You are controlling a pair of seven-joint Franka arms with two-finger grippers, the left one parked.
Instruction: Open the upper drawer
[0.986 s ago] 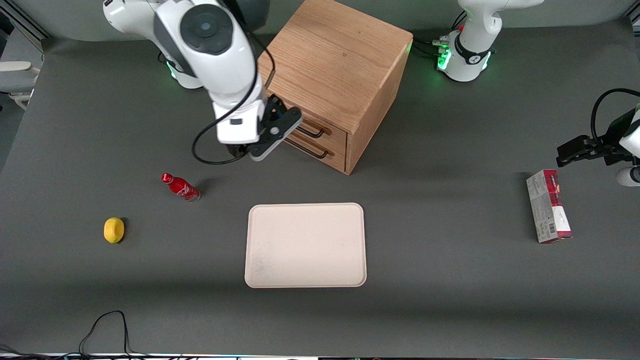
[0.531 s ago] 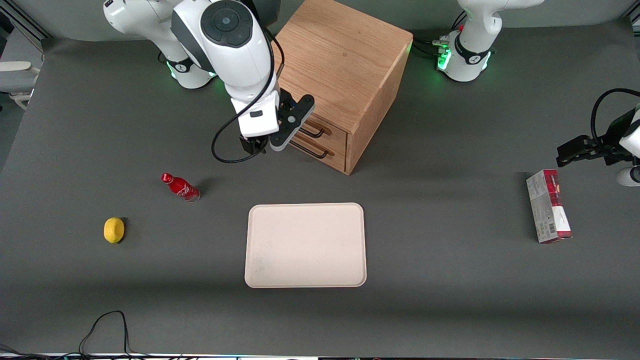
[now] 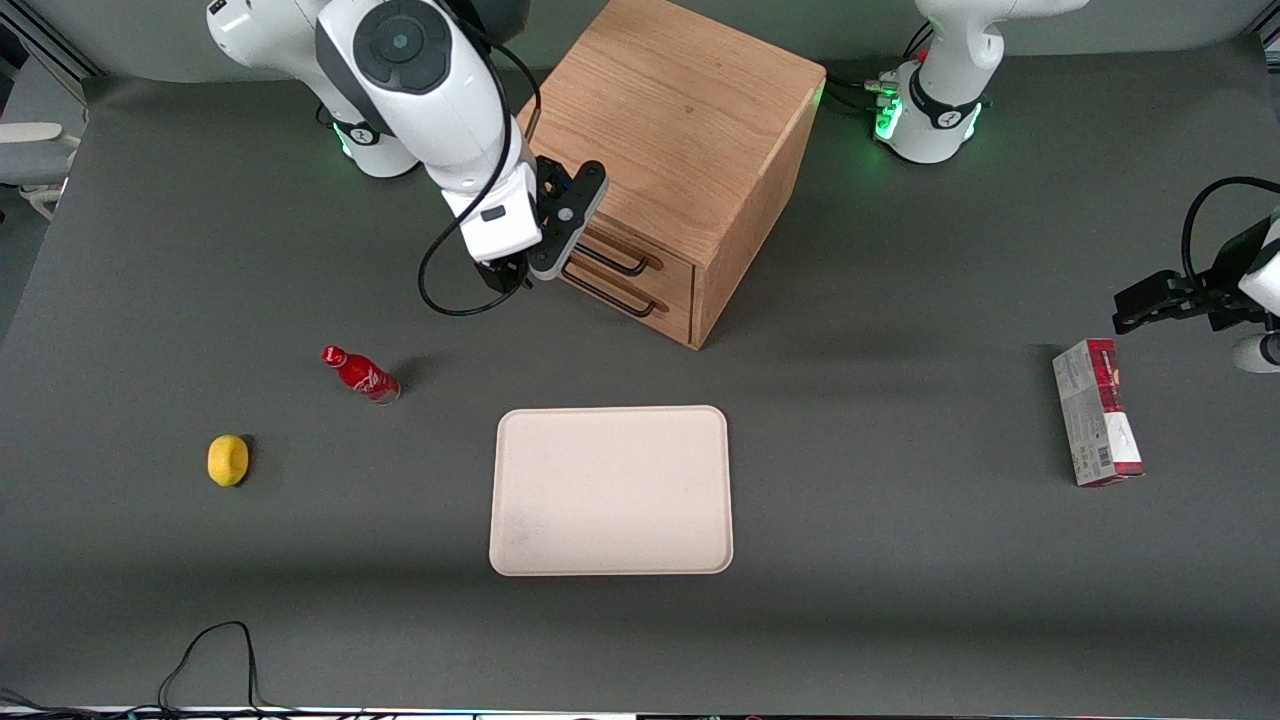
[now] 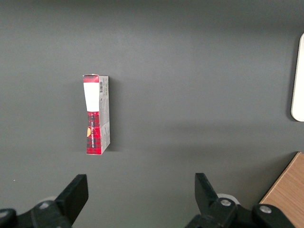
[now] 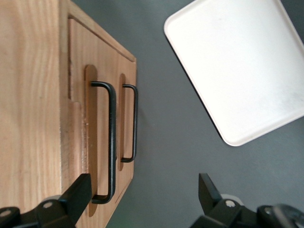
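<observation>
Upper drawer is seen fully shut, its front flush with the cube cabinet; nothing of its inside is exposed. It sits directly above the lower drawer, which is likewise shut. Each carries a thin black bar handle in a shallow recess.

Gripper is held just in front of the drawer fronts, at the handle end nearer the working arm's side of the table. Fingers are spread wide with nothing between them — no contact with the upper handle is evident. In the right wrist view one finger lies close beside the lower end of that handle, while the other stands well off over bare table; the bar is not yet bracketed.

Progress: approach is judged nearly finished, grasp not made, pull not begun. Remaining — the open fingers are to be brought around the upper bar, closed on it, and the drawer drawn straight out from the cabinet face. Care is judged necessary that the upper bar is taken and not the lower one, the two lying close together.

Nearer the front camera than the gripper, well apart from it: a white tray, a red bottle, a lemon.
</observation>
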